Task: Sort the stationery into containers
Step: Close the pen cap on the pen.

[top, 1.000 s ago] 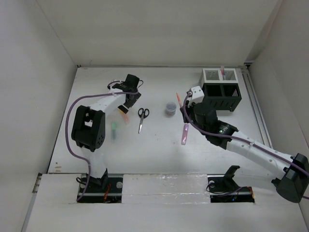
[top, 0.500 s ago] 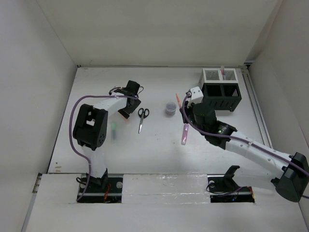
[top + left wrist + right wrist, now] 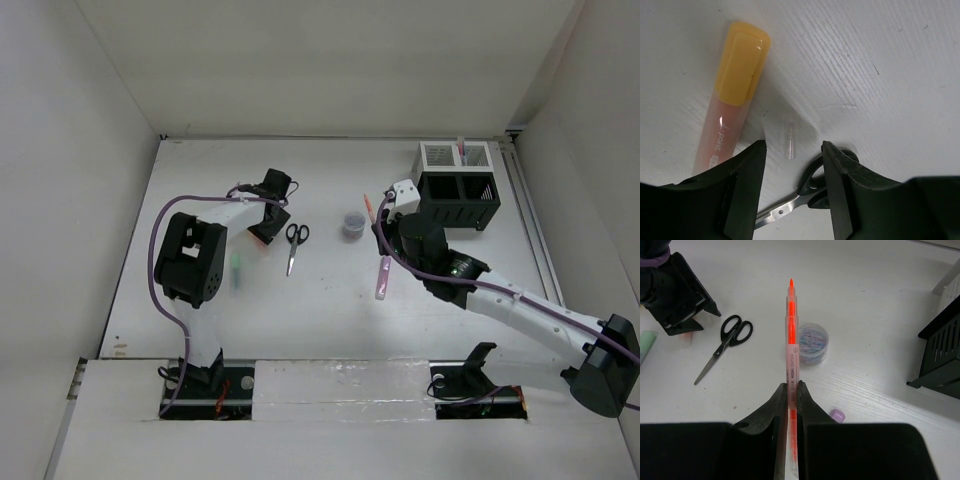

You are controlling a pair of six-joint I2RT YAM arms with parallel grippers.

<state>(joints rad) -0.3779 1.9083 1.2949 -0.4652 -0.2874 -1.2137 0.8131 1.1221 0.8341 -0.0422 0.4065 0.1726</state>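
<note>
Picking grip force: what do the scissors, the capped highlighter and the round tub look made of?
Scissors: shiny grey blades, likely steel; glossy black handles, likely plastic.
Capped highlighter: translucent pinkish barrel and glossy, opaque orange-yellow cap, which look like plastic.
Tub: clear wall showing coloured clips inside, probably plastic; glass can't be ruled out.

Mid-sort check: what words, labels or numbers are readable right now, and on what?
"HIGHLIGHTER": barrel of the orange-tipped highlighter in the right gripper; the smaller print beside it is too small.
"point": barrel of the capped orange highlighter, left wrist view; print below it is blurred.
Nothing else readable.
</note>
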